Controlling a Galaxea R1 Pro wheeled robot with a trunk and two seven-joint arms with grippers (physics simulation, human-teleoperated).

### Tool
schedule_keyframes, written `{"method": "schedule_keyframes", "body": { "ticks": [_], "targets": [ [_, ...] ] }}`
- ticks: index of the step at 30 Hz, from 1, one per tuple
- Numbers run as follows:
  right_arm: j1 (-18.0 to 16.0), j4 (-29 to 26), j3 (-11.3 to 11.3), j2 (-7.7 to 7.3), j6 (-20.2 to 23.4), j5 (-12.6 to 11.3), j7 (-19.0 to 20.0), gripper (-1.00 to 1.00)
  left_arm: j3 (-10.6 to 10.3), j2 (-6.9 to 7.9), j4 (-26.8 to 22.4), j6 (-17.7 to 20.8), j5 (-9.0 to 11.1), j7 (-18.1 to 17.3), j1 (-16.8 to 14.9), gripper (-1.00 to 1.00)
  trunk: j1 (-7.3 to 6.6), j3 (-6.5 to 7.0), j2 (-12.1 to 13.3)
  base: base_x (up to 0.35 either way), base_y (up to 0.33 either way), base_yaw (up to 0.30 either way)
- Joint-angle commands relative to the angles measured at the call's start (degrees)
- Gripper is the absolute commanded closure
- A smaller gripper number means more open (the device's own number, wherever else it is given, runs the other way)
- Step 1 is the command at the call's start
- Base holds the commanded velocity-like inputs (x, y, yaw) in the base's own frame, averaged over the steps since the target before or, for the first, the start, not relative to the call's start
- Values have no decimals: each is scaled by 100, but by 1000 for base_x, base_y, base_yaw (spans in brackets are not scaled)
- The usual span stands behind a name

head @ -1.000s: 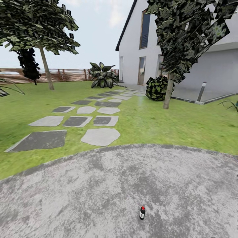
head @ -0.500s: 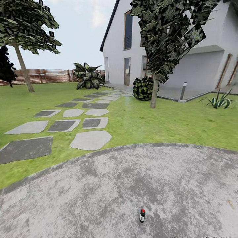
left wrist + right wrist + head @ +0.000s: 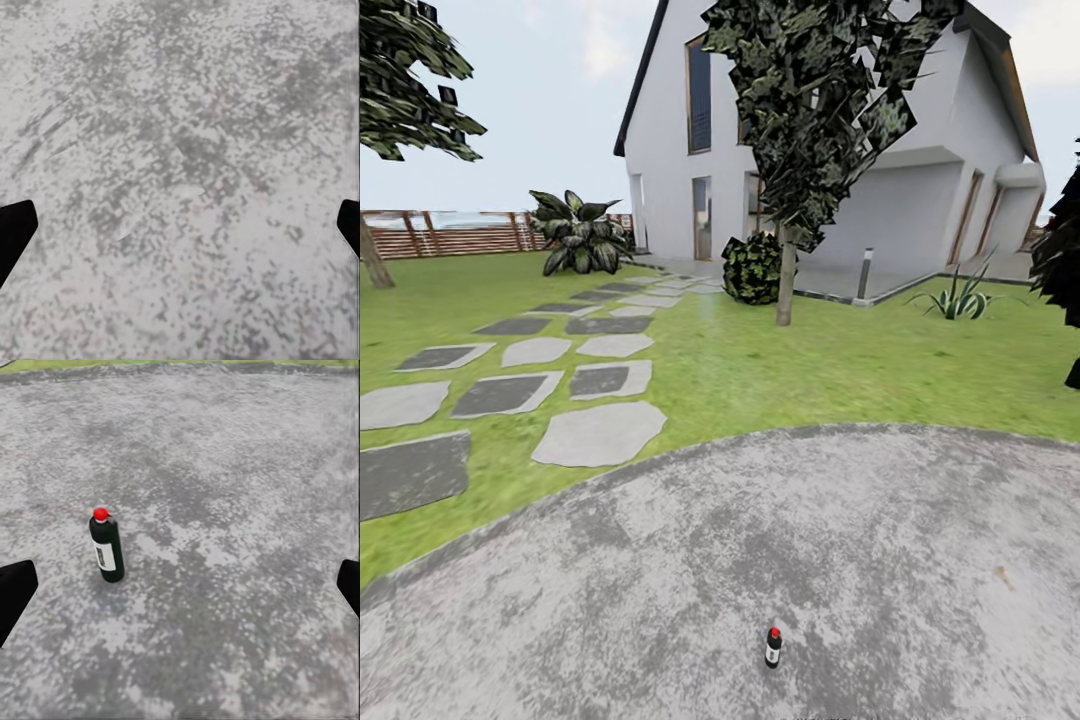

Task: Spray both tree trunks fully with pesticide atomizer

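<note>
The pesticide atomizer [image 3: 773, 648] stands upright on the floor [image 3: 880, 560] at six o'clock; both grippers' fingers [image 3: 15, 589] spread wide, tips cut off.

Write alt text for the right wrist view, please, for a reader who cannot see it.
A small dark bottle with a white label and a red cap stands upright on grey mottled paving. The black tips of the right gripper show at both side edges, wide apart and holding nothing, with the bottle ahead between them. A thin strip of green lawn runs along the far edge.
</note>
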Motion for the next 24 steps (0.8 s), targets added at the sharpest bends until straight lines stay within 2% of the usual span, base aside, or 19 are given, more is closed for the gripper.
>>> {"method": "schedule_keyframes", "body": {
  "ticks": [1,7,11,24],
  "targets": [
    [0,0,0,0,-1,-1,0,-100,0,0,0,0,0,0,0,-100,0,2,0,0,4,-269],
    [0,0,0,0,3,1,0,-100,2,0,0,0,1,0,0,-100,0,15,0,0,2,-269],
    [0,0,0,0,-1,0,0,-100,2,0,0,0,0,0,0,-100,0,23,0,0,186,-236],
    [0,0,0,0,-1,4,-8,-100,2,0,0,0,4,0,0,-100,0,24,0,66,298,-19]
  ]
}}
